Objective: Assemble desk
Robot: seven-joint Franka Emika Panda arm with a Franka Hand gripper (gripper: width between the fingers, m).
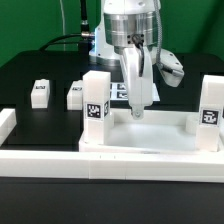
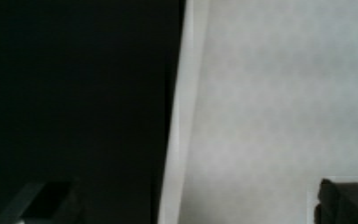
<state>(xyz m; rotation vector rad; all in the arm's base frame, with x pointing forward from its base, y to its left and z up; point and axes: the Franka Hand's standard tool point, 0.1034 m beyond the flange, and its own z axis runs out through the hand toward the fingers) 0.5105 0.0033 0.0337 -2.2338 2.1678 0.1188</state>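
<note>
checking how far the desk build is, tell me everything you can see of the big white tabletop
The large white plastic rectangular tabletop lies flat on the black table, raised rim upward like a shallow tray, smooth and matte. A short white square-post leg with a tag stands upright at its end on the exterior view's left, another at its right. The gripper, fingers apart, hangs over its far rim; contact cannot be told. A long white rail lies just in front.
</note>
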